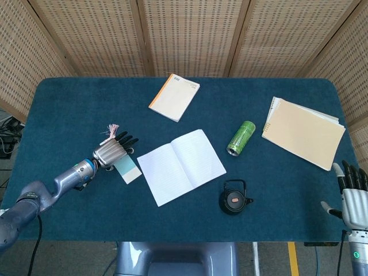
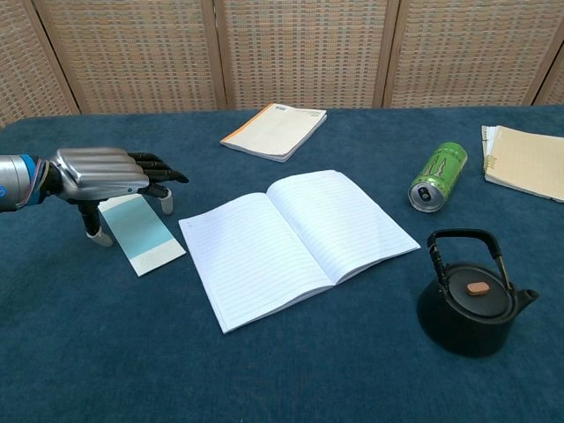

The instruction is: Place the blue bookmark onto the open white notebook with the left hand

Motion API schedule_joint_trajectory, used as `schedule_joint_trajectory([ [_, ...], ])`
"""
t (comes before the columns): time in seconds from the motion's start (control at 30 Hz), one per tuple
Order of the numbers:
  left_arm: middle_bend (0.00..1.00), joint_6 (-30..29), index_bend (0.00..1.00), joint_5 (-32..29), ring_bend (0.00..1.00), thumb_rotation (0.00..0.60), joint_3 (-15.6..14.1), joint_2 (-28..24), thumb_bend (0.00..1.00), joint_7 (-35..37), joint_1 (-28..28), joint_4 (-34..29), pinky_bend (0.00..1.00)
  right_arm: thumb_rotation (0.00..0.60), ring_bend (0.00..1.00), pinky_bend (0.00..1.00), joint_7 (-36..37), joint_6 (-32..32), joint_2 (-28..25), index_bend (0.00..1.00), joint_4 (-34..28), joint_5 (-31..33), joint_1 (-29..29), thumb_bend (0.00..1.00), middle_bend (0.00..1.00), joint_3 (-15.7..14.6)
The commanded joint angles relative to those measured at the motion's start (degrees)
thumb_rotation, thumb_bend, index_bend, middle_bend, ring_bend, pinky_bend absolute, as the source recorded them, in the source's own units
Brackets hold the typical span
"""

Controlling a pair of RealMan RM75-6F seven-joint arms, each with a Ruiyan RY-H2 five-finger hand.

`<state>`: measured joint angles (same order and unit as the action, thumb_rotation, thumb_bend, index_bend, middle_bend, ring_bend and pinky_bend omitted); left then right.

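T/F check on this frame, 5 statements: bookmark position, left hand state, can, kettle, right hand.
1. The blue bookmark already lies on the open notebook. False: it lies flat on the table to the left of the notebook, clear of the pages.
2. The left hand is over the far end of the bookmark, fingers apart and pointing down. False: it is over the far end, but the fingers point mostly out across the table.
3. The green can stands upright. False: it lies on its side, open end toward the chest camera.
4. The black kettle sits on the table right of the notebook, nearer the robot than the can. True.
5. The right hand holds the beige folder. False: it is at the table's near right edge, holding nothing.
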<state>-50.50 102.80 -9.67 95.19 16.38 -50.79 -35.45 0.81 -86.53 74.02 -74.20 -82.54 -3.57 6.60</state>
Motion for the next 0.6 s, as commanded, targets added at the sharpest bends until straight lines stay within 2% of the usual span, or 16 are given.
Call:
schedule_joint_trajectory([
  [0.03,0.00,0.11,0.29,-0.17,0.00,0.600,-0.26,0.13,0.05,0.15,-0.16,0.18,0.00,0.600,0.00,0.00,0.00,0.05,0.01,0.04,0.03,-0.01,0.00,0.10,0.00,-0.04],
  [0.27,0.00,0.21,0.33,-0.39,0.00,0.600,-0.93,0.33,0.05,0.09,-0.48,0.14,0.00,0.600,0.00,0.00,-0.01,-0.02,0.00,0.04,-0.02,-0.08,0.00,0.10,0.00,-0.06],
  [0.4,0.00,0.20,0.42,-0.51,0.00,0.600,-1.33,0.24,0.06,-0.04,-0.52,-0.09,0.00,0.600,0.00,0.00,-0.01,-0.22,-0.09,0.04,-0.18,-0.19,0.06,0.10,0.00,-0.06],
  [0.6,0.00,-0.21,0.51,-0.86,0.00,0.600,-1.58,-0.22,0.13,0.02,-0.43,-0.74,0.00,0.600,0.00,0.00,-0.02,-0.41,-0.14,0.04,-0.31,-0.46,0.08,0.10,0.00,-0.15],
])
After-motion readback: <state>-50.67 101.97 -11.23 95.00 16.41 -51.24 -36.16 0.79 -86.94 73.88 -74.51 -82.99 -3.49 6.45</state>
